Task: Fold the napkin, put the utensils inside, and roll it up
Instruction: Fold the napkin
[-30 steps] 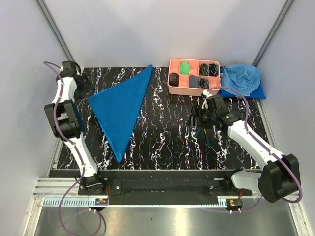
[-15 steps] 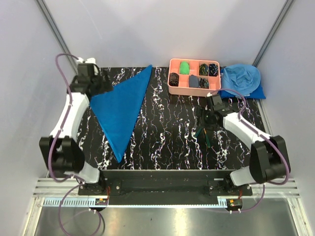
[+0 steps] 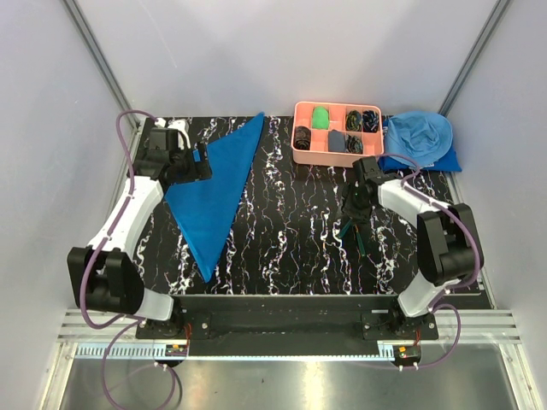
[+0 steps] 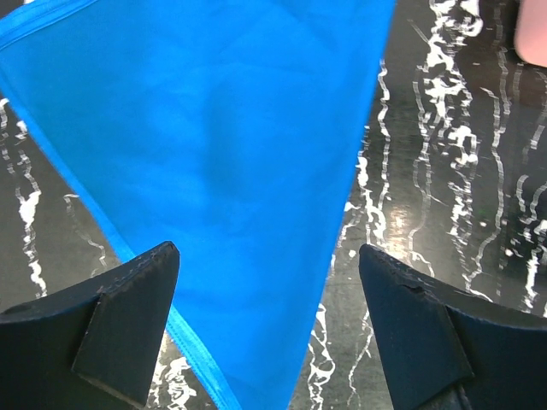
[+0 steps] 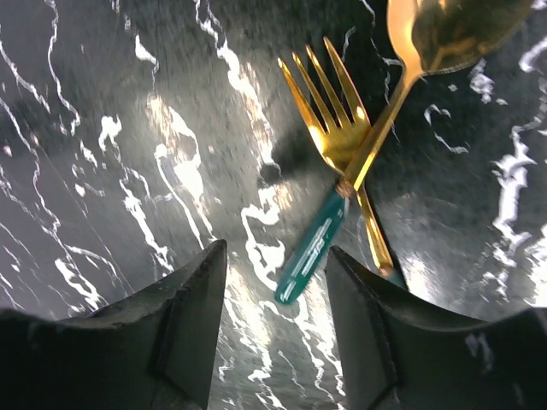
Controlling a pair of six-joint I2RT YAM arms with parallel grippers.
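Left tool [image 4: 267, 256] released, jaws wide, over far-left part of napkin [image 3: 212, 190]. Napkin = folded triangle, flat on left of worktop [image 3: 291, 248]. Right of centre: spoon [image 5: 444, 30] crossed over fork [image 5: 329, 120] on worktop. Right tool [image 5: 275, 252] released above them, spoon's green handle end betw. its jaws, not gripped.

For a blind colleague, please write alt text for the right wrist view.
A gold fork and gold spoon lie crossed on a black marbled table. The right gripper is open, its dark fingers either side of the spoon's green handle.
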